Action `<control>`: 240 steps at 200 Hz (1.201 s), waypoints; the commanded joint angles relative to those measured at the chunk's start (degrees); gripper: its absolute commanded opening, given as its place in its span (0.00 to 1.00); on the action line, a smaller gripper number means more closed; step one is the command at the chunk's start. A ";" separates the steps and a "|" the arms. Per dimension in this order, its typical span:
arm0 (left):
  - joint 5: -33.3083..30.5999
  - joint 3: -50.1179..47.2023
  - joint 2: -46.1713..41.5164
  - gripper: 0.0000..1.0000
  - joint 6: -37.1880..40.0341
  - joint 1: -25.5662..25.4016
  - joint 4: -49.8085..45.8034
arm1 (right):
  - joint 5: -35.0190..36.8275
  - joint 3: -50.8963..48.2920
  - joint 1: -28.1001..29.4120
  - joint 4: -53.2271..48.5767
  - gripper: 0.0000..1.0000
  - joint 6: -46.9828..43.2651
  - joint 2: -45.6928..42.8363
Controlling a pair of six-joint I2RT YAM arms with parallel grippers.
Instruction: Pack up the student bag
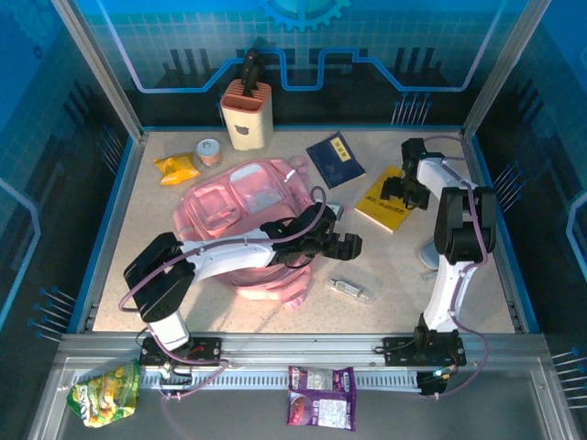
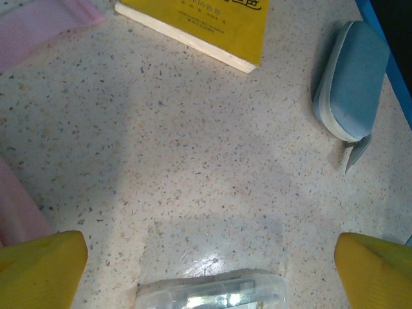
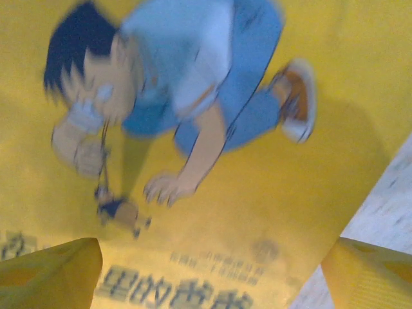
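The large soft pink fabric backpack with pale zip trim lies flat on the speckled beige worktop, left of centre, with the left arm stretched across its near side. The left end effector hangs just past the bag's right edge, released: in the left wrist view its yellow fingertips stand wide apart with nothing between them, above a small clear plastic case lying on the worktop. Beyond that lie a corner of a yellow paperback book and, off to the right, a pale blue-grey oval case. The right end effector hovers over the book, close above its cartoon-boy cover in the blurred right wrist view, its fingers spread and grasping nothing. A dark blue booklet lies just beyond the bag, and a beige tool holder stands at the far edge.
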 commanded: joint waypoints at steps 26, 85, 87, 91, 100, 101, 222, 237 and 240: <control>-0.52 -0.22 -1.55 0.99 -2.93 -0.18 3.41 | -3.79 -10.97 2.87 1.66 0.90 1.79 -11.96; -2.32 12.01 10.78 0.99 -4.30 0.44 3.78 | -10.71 -20.84 0.57 7.59 0.94 4.56 -22.60; -2.23 12.43 11.32 0.99 -4.36 0.52 3.88 | -10.72 -21.00 0.58 7.75 0.94 4.59 -22.84; -2.06 13.39 12.34 0.99 -4.69 0.62 4.21 | -10.65 -21.18 0.52 7.89 0.94 4.57 -23.21; -1.71 15.51 14.75 0.99 -5.87 1.13 4.30 | -9.66 -21.41 0.68 7.75 0.95 4.77 -23.76; -1.65 15.63 14.97 0.99 -5.98 1.19 4.29 | -9.47 -21.44 0.73 7.70 0.95 4.84 -23.80; -3.46 31.22 31.76 0.83 -13.99 5.26 -0.15 | -13.94 -24.59 -1.34 16.09 0.95 12.04 -18.21; -2.73 30.07 31.06 0.80 -13.59 5.35 1.27 | -13.62 -23.83 -0.82 15.86 0.93 12.49 -16.54; -2.80 29.92 30.83 0.80 -13.46 5.37 1.24 | -13.64 -23.98 -0.71 16.29 0.92 12.63 -16.27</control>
